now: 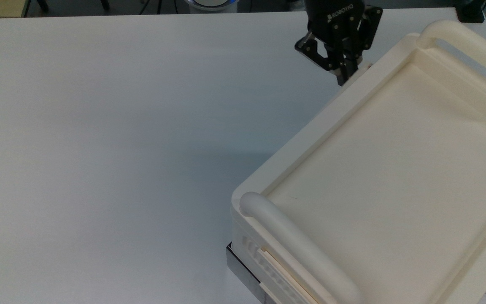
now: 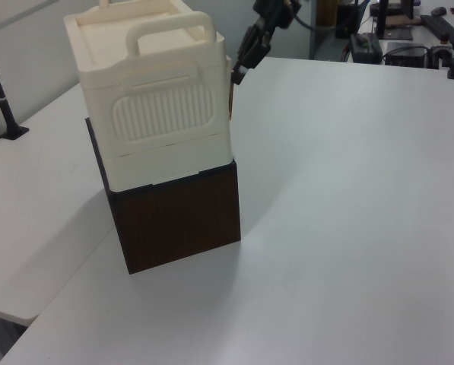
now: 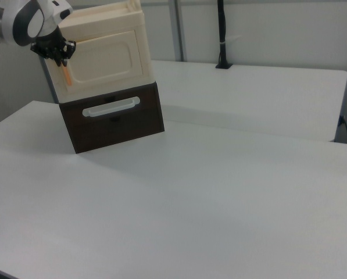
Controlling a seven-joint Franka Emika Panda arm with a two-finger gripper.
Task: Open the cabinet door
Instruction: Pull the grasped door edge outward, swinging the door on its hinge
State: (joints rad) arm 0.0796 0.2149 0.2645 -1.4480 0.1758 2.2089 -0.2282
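- While the cabinet door (image 3: 106,55) sat all but flush, it formed the cream cabinet's (image 2: 158,114) face towards the right view, atop a dark drawer unit (image 3: 115,119).
- Its copper bar handle (image 3: 66,74) stood upright at the right view's left edge of the door.
- At that bar's upper end was the hand (image 1: 343,77), fingers drawn together, seemingly pinching it; I judged the pull should swing that edge away from the cabinet.
- Count: one door, one copper handle, two tube handles (image 1: 298,249), one hand, two benches (image 1: 120,126).
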